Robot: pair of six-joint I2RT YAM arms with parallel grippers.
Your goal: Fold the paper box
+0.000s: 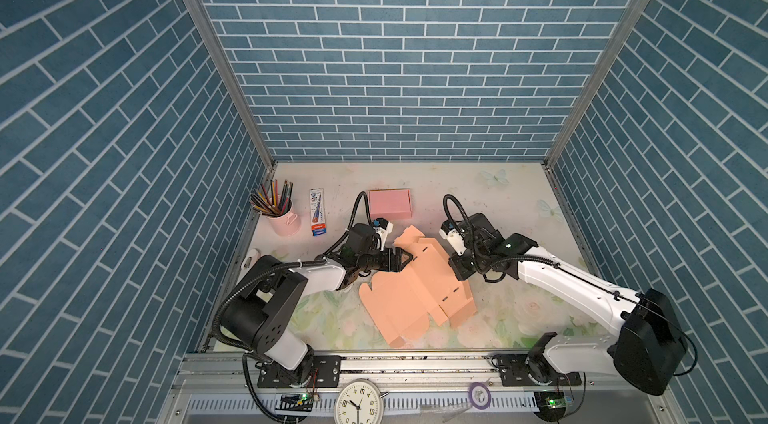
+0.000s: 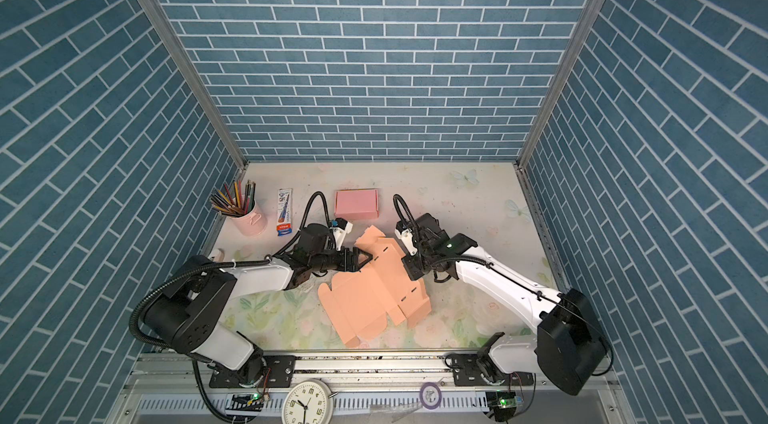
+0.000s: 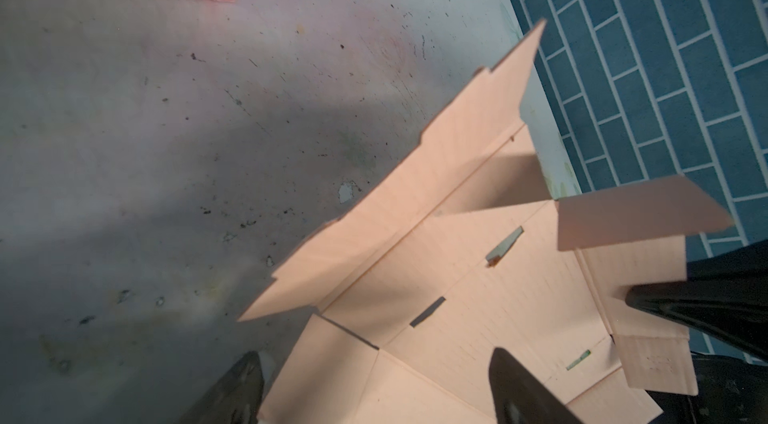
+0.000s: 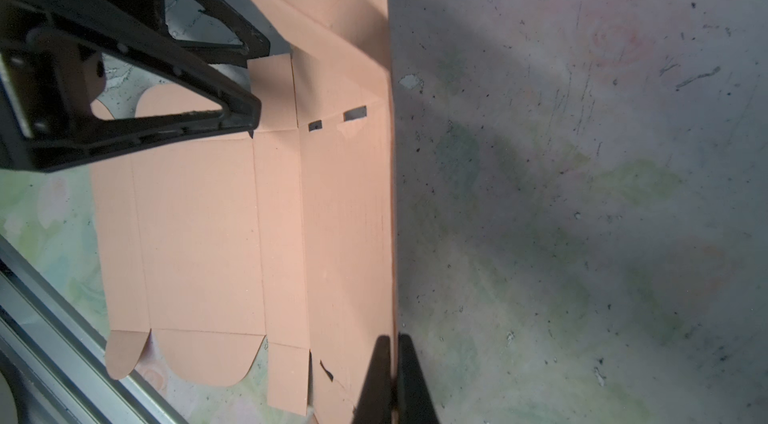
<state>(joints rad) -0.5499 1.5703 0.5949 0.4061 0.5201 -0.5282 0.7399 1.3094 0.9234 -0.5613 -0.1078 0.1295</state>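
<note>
A peach paper box (image 1: pixel 409 301) (image 2: pixel 365 301) lies as a partly unfolded blank in the middle of the table, its far and right panels raised. My left gripper (image 1: pixel 405 259) (image 2: pixel 365 258) is open at the blank's far left edge. In the left wrist view this gripper (image 3: pixel 374 353) hovers over a flat flap of the paper box (image 3: pixel 457 276) with nothing between its fingers. My right gripper (image 1: pixel 455 272) (image 2: pixel 409 272) is shut on the box's raised right panel. The panel's edge runs between the closed fingers of this gripper (image 4: pixel 392 338) on the paper box (image 4: pixel 199 234).
A folded pink box (image 1: pixel 390 203) sits at the back. A pink cup of pencils (image 1: pixel 282 214) and a slim blue-and-white pack (image 1: pixel 318 213) stand at the back left. Beyond the front rail are a clock (image 1: pixel 358 403) and a purple tape roll (image 1: pixel 479 395). Blue brick walls enclose three sides.
</note>
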